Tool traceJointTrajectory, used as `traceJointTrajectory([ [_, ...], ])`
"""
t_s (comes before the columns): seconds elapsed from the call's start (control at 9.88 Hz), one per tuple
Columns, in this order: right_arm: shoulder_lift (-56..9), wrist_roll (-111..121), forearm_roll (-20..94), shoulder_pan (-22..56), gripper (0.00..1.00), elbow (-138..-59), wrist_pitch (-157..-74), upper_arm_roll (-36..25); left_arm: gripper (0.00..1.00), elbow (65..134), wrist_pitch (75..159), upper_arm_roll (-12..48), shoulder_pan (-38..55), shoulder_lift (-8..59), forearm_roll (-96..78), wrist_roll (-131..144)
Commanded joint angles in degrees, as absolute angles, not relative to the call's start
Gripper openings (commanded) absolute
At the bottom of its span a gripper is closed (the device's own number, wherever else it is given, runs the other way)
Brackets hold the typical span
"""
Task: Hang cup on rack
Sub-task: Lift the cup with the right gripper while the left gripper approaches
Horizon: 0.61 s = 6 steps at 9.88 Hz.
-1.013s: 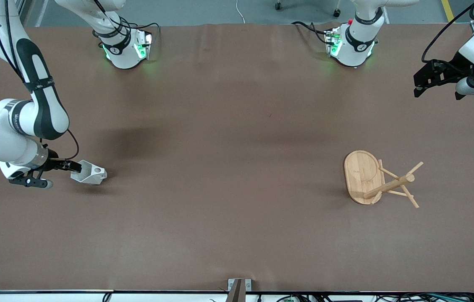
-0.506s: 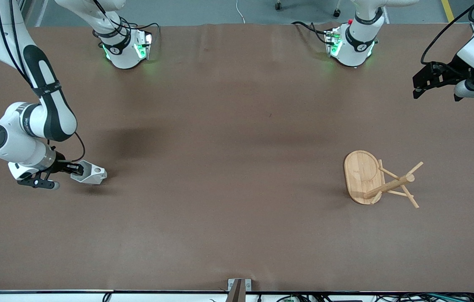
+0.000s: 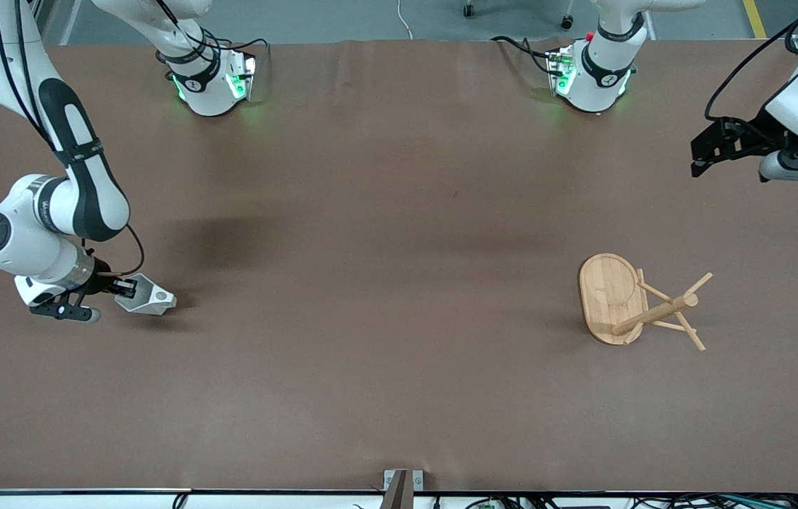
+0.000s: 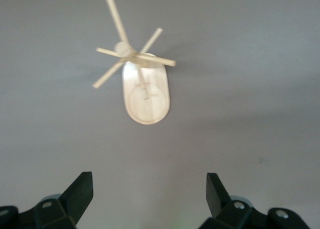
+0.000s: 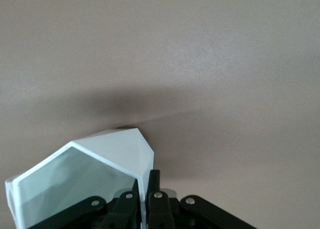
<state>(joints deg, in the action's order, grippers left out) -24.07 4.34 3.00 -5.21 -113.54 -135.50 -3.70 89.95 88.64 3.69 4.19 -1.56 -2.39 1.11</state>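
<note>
Right gripper (image 3: 131, 288) clenched on cup (image 3: 150, 300) rim, low at right arm's end of table (image 3: 384, 233). You're at grasp step; hanging not yet done. Next: lift, carry to rack (image 3: 635, 304) at left arm's end, thread handle hole over peg. Left gripper (image 3: 702, 152) spread wide, waiting above table near rack.

- Table (image 3: 399, 396): brown matte covering across the full top, faint creases toward the arm bases' edge.
- Rack (image 3: 626, 302): sits on the table toward the left arm's end; oval bamboo base flat on the surface, central post with thin pegs angling out.
- Cup (image 3: 148, 302): white, faceted, at the right arm's end of the table, well apart from the rack. Cannot tell if it touches the surface.
- Both arm bases stand along the table edge farthest from the front camera.
</note>
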Motion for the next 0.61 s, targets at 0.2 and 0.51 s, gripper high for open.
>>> traceJointTrajectory([
  [0.2,-19.17,9.76,3.78,-5.01,0.0,-103.54,-121.83,1.2,1.0,89.12,88.68,7.2,8.16,1.32,-5.01,0.35],
  [0.51,-18.11,10.19,21.47,-5.01,0.01,-103.27,-120.33,8.85,1.0,89.12,93.66,12.46,15.71,4.39,-8.5,0.53],
])
